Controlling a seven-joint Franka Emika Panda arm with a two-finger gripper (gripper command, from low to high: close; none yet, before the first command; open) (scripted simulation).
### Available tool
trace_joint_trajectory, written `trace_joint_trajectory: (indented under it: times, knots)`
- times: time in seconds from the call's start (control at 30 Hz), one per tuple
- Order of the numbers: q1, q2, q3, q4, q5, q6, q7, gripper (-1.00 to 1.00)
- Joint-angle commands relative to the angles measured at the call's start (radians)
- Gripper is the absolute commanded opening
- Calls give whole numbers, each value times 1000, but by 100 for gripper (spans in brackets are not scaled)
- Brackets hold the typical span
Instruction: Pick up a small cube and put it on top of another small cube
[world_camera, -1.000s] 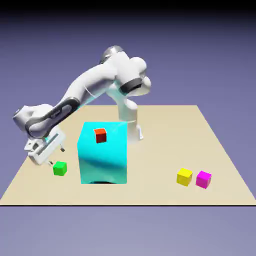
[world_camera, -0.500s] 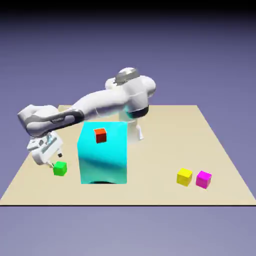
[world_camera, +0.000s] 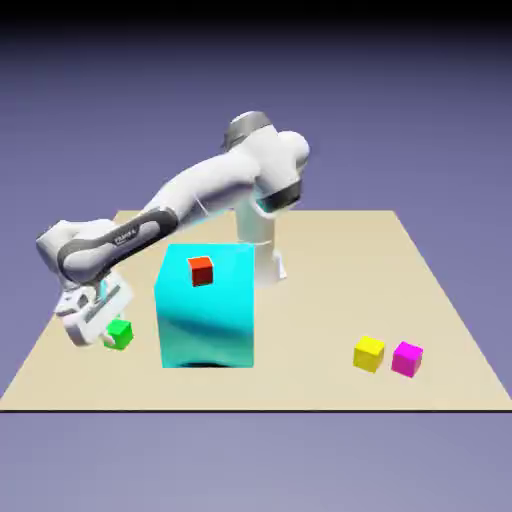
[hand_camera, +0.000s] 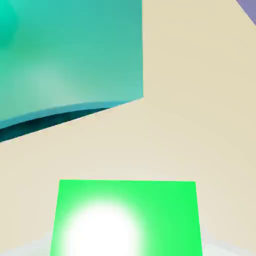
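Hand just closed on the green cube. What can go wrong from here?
1. The big cyan block stands right beside the green cube; a low carry toward the yellow cube may clip it.
2. The magenta cube sits close beside the yellow one, so the hand may nudge it when placing.

I saw even, soft light on the worktop (world_camera: 440, 330), both views sharp. The backdrop darkened toward the top edge. A dark shadow sat under the cyan block (world_camera: 205, 315). White glare bloomed on the green cube (hand_camera: 127, 215).
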Motion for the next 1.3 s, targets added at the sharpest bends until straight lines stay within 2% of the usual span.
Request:
trace_joint_trajectory:
  times: [0.0,0.33,0.87,0.97,1.17,1.2,1.27]
  knots:
    - [-3,-32,23,6,-5,37,43,-100]
    - [-37,-355,254,59,-76,403,478,-100]
    - [522,-885,774,-393,-391,833,718,-100]
    - [564,-889,792,-425,-408,825,695,-100]
    - [542,-687,887,-351,-149,882,503,-100]
    - [542,-687,887,-351,-149,882,503,100]
    - [546,-721,871,-363,-192,873,535,100]
